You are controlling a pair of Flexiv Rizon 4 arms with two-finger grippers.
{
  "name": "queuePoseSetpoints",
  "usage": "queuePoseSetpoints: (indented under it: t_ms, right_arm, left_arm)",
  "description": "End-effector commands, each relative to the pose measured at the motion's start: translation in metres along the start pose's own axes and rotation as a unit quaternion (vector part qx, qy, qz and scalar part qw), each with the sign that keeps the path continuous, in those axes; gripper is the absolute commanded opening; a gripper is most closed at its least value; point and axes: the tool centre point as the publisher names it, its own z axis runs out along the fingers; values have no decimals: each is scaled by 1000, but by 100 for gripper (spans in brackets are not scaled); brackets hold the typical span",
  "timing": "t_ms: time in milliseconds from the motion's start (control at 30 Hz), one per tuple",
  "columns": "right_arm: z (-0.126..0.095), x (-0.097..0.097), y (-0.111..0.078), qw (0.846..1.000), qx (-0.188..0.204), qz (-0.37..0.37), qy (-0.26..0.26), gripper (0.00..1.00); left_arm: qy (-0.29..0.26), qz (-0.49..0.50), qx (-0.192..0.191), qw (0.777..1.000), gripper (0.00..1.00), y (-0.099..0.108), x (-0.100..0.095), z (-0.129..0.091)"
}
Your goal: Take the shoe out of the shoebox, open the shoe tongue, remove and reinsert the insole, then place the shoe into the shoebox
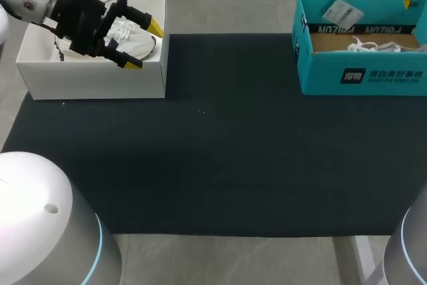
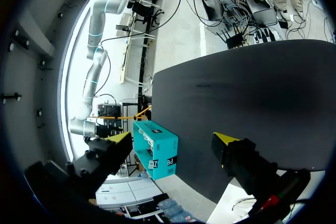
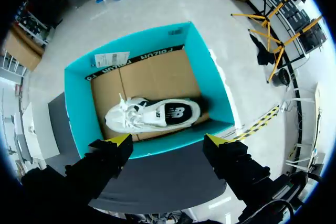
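Observation:
A white shoe [image 3: 152, 114] stands upright on the cardboard floor of the teal shoebox [image 3: 79, 103] at the table's right rear. My right gripper [image 3: 168, 142] hangs above the box's near wall, open, with nothing between its fingers. In the head view only one yellow fingertip [image 1: 407, 1] of it shows above the teal shoebox [image 1: 363, 75], with the shoe [image 1: 373, 47] inside. My left gripper [image 1: 145, 46] is open over a white box [image 1: 93, 78] at the left rear, just above a second white shoe [image 1: 130, 35]. In its own view the left gripper [image 2: 173, 138] holds nothing.
A black mat [image 1: 220, 151] covers the table between the two boxes. A white label card [image 3: 111, 59] leans on the teal box's far wall. Two rounded white arm bases fill the near corners of the head view.

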Motion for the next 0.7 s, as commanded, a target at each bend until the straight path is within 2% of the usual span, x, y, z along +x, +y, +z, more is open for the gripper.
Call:
queuePoseSetpoints:
  t_ms: [33,200,367,533,700]
  right_arm:
    - [-27,3,-26,998,-45,-9,34,100]
    - [-31,11,-42,998,-48,-22,28,100]
    - [-24,15,-66,999,-32,-32,5,100]
    - [-21,21,-94,998,19,-48,31,100]
    - [-21,21,-94,998,19,-48,31,100]
  left_arm:
    - [2,0,0,1000,100,0,0,0]
    - [2,0,0,1000,100,0,0,0]
    - [2,0,0,1000,100,0,0,0]
    - [2,0,0,1000,100,0,0,0]
    - [2,0,0,1000,100,0,0,0]
